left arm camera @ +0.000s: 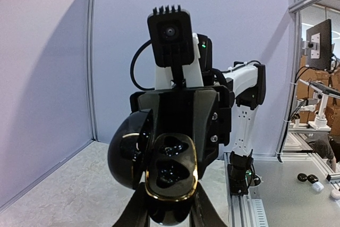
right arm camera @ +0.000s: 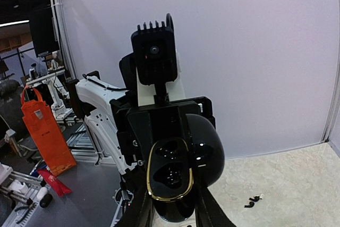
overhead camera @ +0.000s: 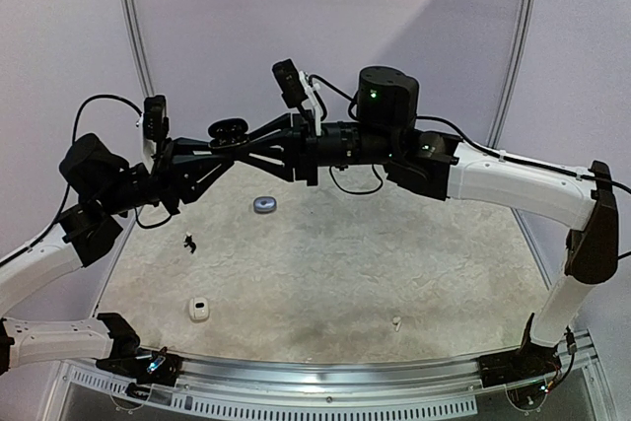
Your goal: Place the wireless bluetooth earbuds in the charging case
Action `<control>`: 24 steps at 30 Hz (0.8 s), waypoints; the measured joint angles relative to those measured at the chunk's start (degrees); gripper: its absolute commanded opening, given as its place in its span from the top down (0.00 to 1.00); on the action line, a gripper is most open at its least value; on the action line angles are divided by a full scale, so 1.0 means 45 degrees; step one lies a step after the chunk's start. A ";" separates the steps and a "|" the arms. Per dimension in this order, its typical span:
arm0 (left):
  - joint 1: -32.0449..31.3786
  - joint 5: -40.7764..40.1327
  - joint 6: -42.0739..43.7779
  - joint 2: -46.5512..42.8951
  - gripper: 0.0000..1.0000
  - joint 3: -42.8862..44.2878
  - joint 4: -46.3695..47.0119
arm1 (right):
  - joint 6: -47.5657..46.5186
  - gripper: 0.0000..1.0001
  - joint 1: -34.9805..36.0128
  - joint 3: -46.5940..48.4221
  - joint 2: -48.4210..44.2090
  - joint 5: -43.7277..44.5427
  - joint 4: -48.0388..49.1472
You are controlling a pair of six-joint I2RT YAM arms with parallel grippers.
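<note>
Left hand (left arm camera: 171,215): raised well above the pale speckled counter (overhead camera: 345,263), jaws closed tight on the lower body of a glossy black pebble-shaped charging case with a gold rim (left arm camera: 171,168). Case lid swung open, to the left in the left wrist view. Two dark wells face up towards the cameras; cannot tell if anything sits in them.

Right hand (right arm camera: 174,213): meets the left nose to nose at the same case. Its fingers (right arm camera: 139,212) flank the case bottom on either side, jaws part open. Cannot tell whether they press on it.

On the counter below, left to right:
- pair of tiny black earbuds (overhead camera: 189,241), loose, under the left arm.
- small white rounded case (overhead camera: 199,310), near the front edge, apart from the buds.
- small grey-blue oval case (overhead camera: 264,204), closed, about mid-counter under the two hands.
- tiny white bud (overhead camera: 396,322), alone towards the front right.
</note>
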 measured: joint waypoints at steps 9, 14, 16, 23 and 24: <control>-0.0005 0.0000 -0.0219 0.0000 1.00 0.0000 0.0029 | -0.0350 0.98 -0.0005 0.0019 0.0000 -0.0097 -0.0044; -0.0005 -0.0102 -0.0204 -0.0015 0.62 0.0000 0.0024 | -0.0374 1.00 -0.0005 0.0010 0.0000 -0.0102 0.0073; -0.0024 -0.0223 -0.0097 -0.0044 0.40 -0.0005 -0.0019 | -0.0384 1.00 -0.0005 -0.0024 0.0000 -0.0092 0.0136; -0.0049 -0.0976 0.1044 -0.0359 0.12 -0.0151 -0.0850 | -0.0452 1.00 -0.0005 -0.0476 -0.0078 0.0369 0.0374; -0.0049 -0.1035 0.1311 -0.0427 0.10 -0.0155 -0.1151 | -0.0515 1.00 -0.0005 -0.0641 -0.0136 0.0525 0.0398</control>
